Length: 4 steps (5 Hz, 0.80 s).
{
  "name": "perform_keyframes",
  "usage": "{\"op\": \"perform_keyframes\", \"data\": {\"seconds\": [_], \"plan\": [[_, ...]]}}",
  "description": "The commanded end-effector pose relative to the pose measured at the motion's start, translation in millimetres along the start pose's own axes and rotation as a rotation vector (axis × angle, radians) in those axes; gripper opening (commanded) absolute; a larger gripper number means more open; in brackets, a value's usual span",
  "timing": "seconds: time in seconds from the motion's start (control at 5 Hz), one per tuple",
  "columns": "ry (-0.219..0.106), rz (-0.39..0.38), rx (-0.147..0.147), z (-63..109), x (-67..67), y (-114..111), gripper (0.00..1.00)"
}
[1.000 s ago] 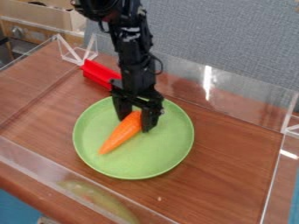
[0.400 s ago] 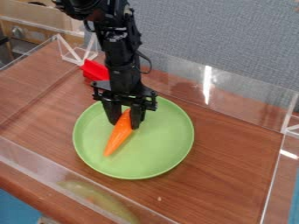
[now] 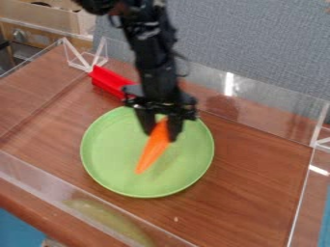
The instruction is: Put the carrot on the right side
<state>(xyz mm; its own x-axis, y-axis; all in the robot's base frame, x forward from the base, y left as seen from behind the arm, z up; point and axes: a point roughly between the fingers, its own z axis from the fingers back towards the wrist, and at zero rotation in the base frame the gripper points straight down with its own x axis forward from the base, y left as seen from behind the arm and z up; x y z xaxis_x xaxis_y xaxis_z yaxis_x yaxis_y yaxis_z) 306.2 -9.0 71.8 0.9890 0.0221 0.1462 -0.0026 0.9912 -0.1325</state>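
Note:
The orange carrot [image 3: 151,156] slants over the middle of the green plate [image 3: 110,145], its tip pointing down to the front left. My gripper [image 3: 164,127] comes straight down from above and is shut on the carrot's upper, thick end, which the dark fingers hide. Whether the carrot's tip still touches the plate I cannot tell.
A red rectangular block [image 3: 106,81] lies behind the plate on the left, partly behind the arm. A clear plastic wall [image 3: 271,92] rings the wooden tabletop [image 3: 258,164]. Bare wood shows to the right of the plate.
The gripper has closed on the carrot's top and shifted to the right, taking the carrot with it toward the plate's centre-right.

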Motion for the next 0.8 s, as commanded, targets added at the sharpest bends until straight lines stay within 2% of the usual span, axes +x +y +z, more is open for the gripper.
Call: {"op": "perform_keyframes", "data": {"seconds": [0.0,0.2,0.4,0.6], "plan": [[-0.026,-0.11,-0.022,-3.9,-4.1,-39,0.0],[0.014,-0.192,-0.043,-32.4,-13.2,-69,0.0],[0.051,-0.226,-0.045,-51.4,-32.4,-79,0.0],[0.067,-0.207,-0.038,-51.7,-52.1,-72,1.0]]}}
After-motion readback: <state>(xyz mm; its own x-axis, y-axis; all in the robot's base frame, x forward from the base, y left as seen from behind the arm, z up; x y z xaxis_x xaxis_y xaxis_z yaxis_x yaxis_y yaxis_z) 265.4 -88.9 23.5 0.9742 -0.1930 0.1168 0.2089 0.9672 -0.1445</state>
